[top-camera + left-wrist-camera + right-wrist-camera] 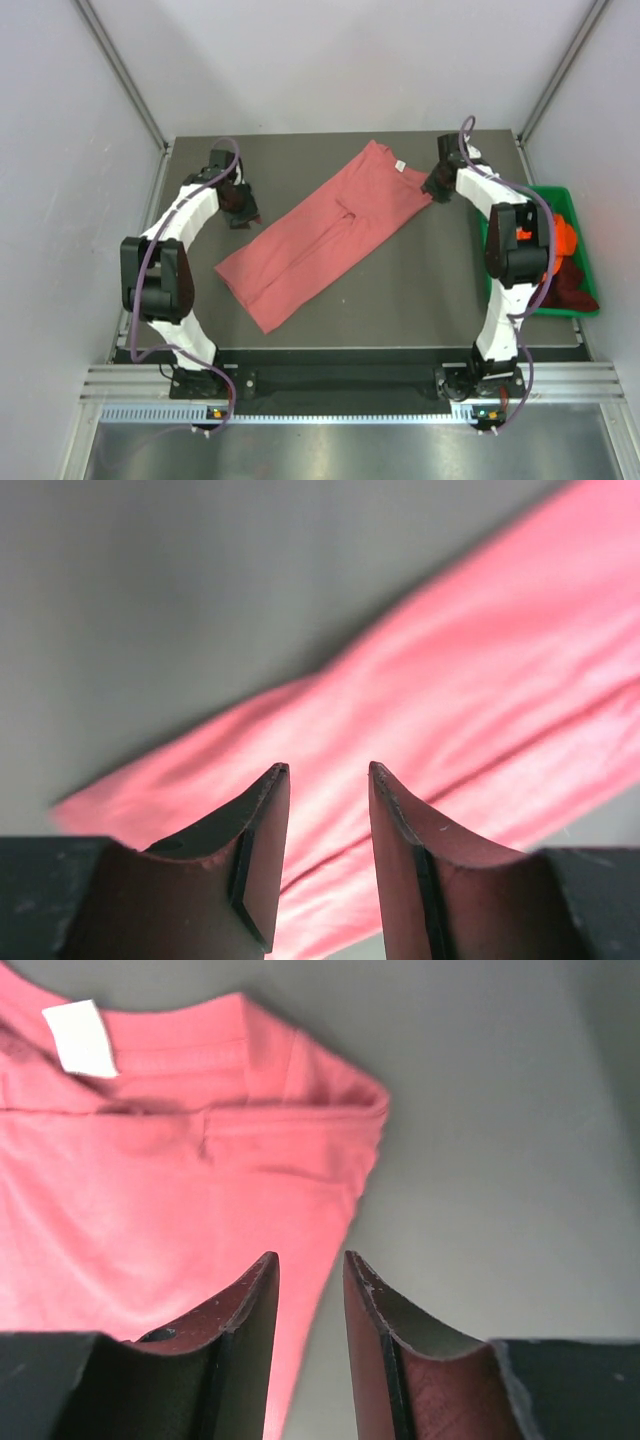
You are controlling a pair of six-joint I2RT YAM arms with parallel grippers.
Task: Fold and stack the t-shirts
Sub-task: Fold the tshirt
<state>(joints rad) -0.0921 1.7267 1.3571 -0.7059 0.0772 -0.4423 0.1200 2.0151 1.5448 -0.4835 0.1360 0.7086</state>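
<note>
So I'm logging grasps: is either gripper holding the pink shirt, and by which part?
Nothing is held. The left gripper and the right gripper are both open, nothing between their fingers; the salmon-pink t-shirt lies on the table.

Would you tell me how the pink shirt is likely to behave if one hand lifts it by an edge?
The pink shirt looks floppy: it lies flat with soft creases, so it would probably sag and unfold. Its thin folded layers suggest it is light.
</note>
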